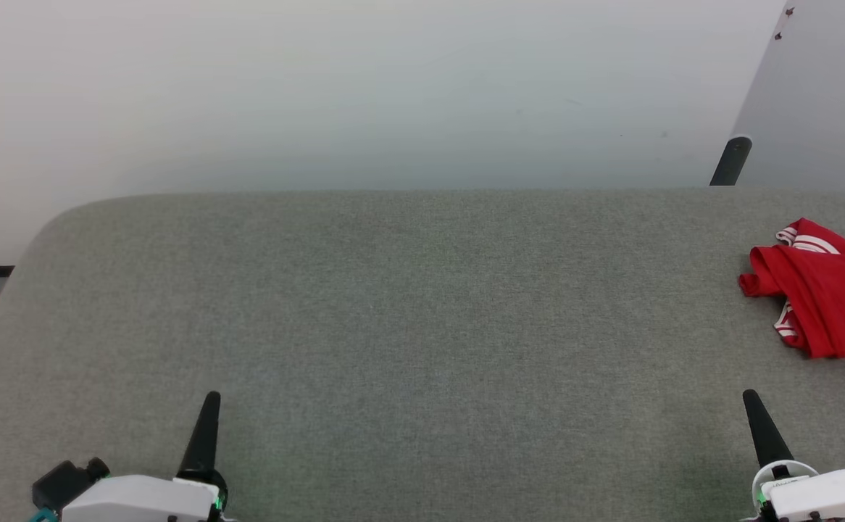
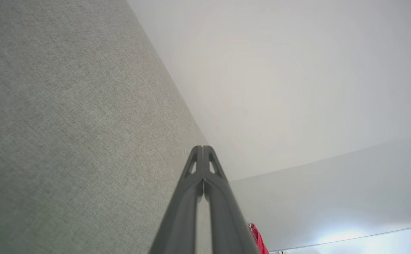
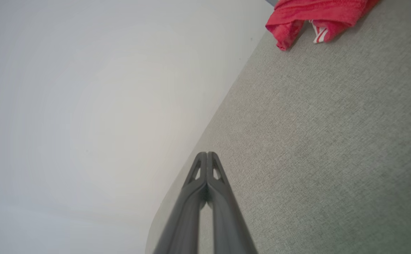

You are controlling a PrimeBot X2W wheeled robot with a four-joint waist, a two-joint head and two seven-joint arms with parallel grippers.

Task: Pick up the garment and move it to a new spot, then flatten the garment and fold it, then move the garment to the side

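— Garment (image 1: 825, 304): where does it lie?
— On the grey tabletop (image 1: 422, 304), over at the right side. It is a crumpled red heap with red-and-white striped trim showing, and the head view's right edge cuts part of it off.
— And the hands?
— The left hand (image 1: 209, 406) sits at the near left, fingers pressed together, holding nothing. The right hand (image 1: 752, 402) sits at the near right, likewise closed and empty. It is nearer the garment, yet well apart from it.
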